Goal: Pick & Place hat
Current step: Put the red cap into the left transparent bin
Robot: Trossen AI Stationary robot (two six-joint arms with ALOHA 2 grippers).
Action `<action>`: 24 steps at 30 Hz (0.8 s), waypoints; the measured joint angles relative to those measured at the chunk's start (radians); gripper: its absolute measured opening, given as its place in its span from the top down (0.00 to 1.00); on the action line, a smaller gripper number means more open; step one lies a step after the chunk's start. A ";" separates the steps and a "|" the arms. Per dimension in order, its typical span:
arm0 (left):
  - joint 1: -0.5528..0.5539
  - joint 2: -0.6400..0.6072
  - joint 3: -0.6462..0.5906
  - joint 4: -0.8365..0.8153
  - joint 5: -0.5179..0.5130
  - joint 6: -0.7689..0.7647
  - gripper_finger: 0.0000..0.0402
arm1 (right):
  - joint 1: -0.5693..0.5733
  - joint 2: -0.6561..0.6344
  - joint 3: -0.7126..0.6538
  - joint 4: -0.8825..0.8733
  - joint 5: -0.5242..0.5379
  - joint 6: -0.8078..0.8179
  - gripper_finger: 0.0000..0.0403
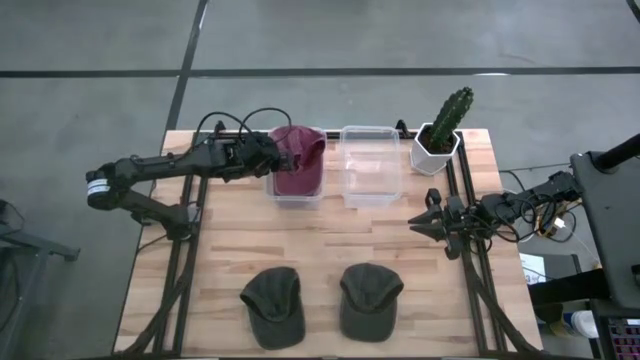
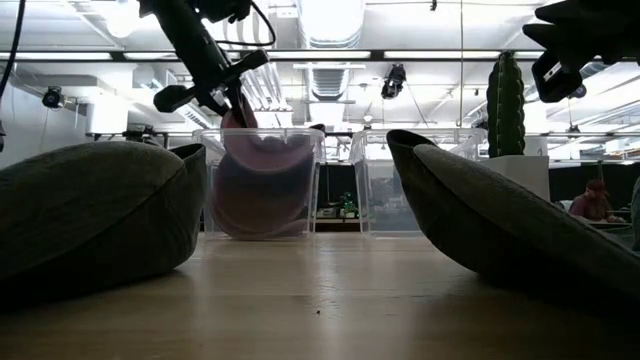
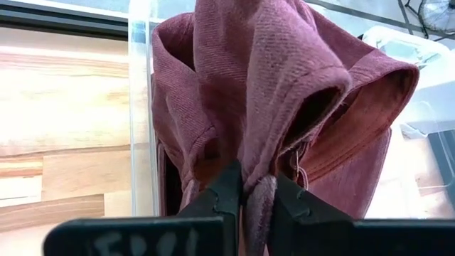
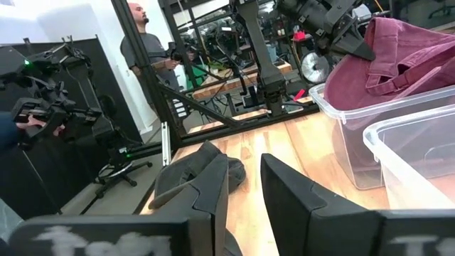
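Note:
A maroon hat [image 1: 297, 160] sits partly inside the left clear bin [image 1: 318, 195], with its top bunched up above the rim. My left gripper [image 1: 268, 153] is at the hat's left side and is shut on it. It also shows in the low view [image 2: 228, 92] above the hat [image 2: 262, 180]. Two dark green hats [image 1: 272, 305] [image 1: 368, 300] lie on the table's near part. My right gripper [image 1: 430, 216] waits open over the table's right side, touching nothing. Its fingers [image 4: 242, 192] point left across the table. My left gripper [image 3: 249, 203] pinches a bunched fold of the maroon hat's cloth [image 3: 254, 174] between its two fingers [image 3: 226, 186]. The fingers come from the table's left, slanting steeply down. The hat's upper part is drawn up above the bin's rim, and its lower part [image 2: 255, 215] rests inside the bin.
A second clear bin [image 1: 370, 165] stands right of the first. A cactus in a white pot [image 1: 440, 140] is at the far right corner. Bare wood lies between the bins and the green hats. A person [image 4: 142, 43] stands in the room beyond the table.

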 joint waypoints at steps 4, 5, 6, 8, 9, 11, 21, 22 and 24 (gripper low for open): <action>0.000 0.000 0.000 -0.001 0.026 0.012 0.91 | 0.000 0.000 0.000 0.000 0.000 0.000 0.82; 0.000 0.000 0.000 0.000 0.031 0.016 0.91 | 0.000 0.000 0.000 0.000 0.000 0.000 0.82; 0.000 0.000 0.000 0.000 0.035 0.021 0.91 | 0.000 0.000 0.000 0.000 0.000 0.000 0.83; 0.000 0.000 0.000 0.000 0.044 0.030 0.91 | 0.000 0.000 0.000 0.000 0.000 0.000 0.83; 0.000 0.000 0.000 0.000 0.045 0.033 0.91 | 0.000 0.000 0.000 0.000 0.000 0.000 0.83; 0.000 0.000 0.000 0.000 0.048 0.033 0.91 | 0.000 0.000 0.000 0.000 0.000 0.000 0.83; 0.000 0.000 0.000 0.000 0.070 0.054 0.87 | 0.000 0.000 0.000 0.000 0.000 0.003 0.80; 0.000 0.000 0.000 0.000 0.070 0.054 0.85 | 0.000 0.000 0.000 0.001 0.000 0.003 0.80; 0.000 0.000 0.000 0.000 0.070 0.054 0.80 | 0.000 0.000 0.000 0.001 0.000 0.003 0.80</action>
